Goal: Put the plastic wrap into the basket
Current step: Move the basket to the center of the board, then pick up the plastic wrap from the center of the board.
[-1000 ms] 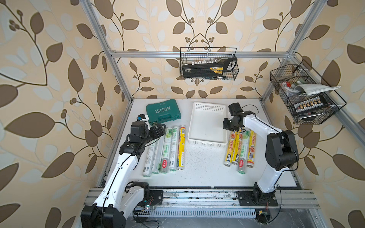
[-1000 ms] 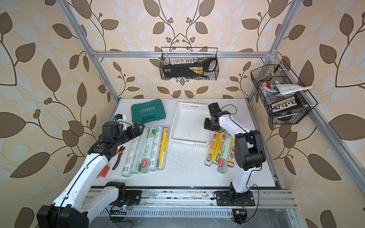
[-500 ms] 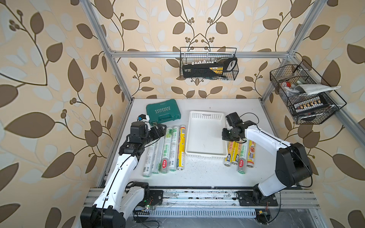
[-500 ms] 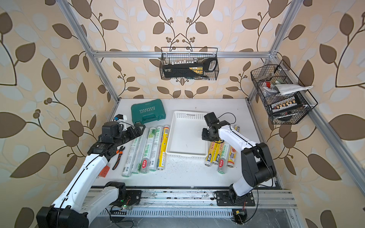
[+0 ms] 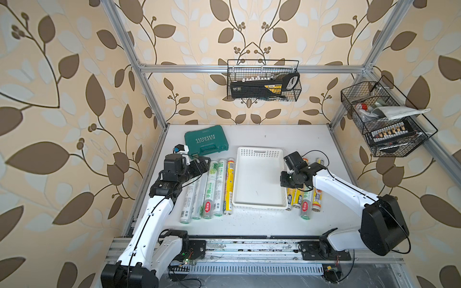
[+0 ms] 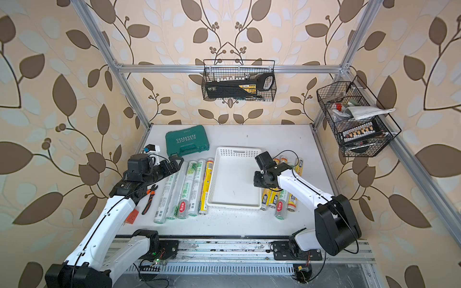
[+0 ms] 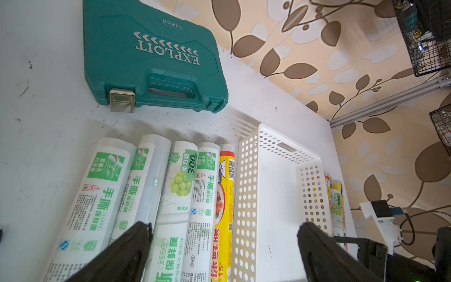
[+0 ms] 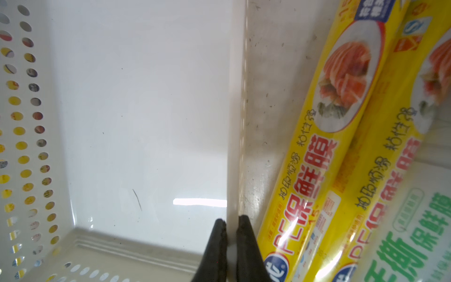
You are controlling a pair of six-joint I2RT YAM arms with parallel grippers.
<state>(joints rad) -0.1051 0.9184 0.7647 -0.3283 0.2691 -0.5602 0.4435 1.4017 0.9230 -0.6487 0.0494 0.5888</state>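
Elbow bent, right pincer (image 8: pixel 231 221) clamps the basket (image 8: pixel 146 97) wall; left pincer (image 7: pixel 224 227) gapes above the plastic wrap (image 7: pixel 180 185).

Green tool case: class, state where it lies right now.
In a top view the green tool case lies far back on the robot's left, just beyond the five plastic wrap rolls.

The basket (image 5: pixel 259 152) is white with perforated lattice sides. The plastic wrap rolls (image 5: pixel 219 187) are yellow-labelled or silvery-white with green print. The tool case (image 5: pixel 205 139) is teal with white lettering. The wallpaper (image 5: pixel 62 99) is beige with brown leaves.
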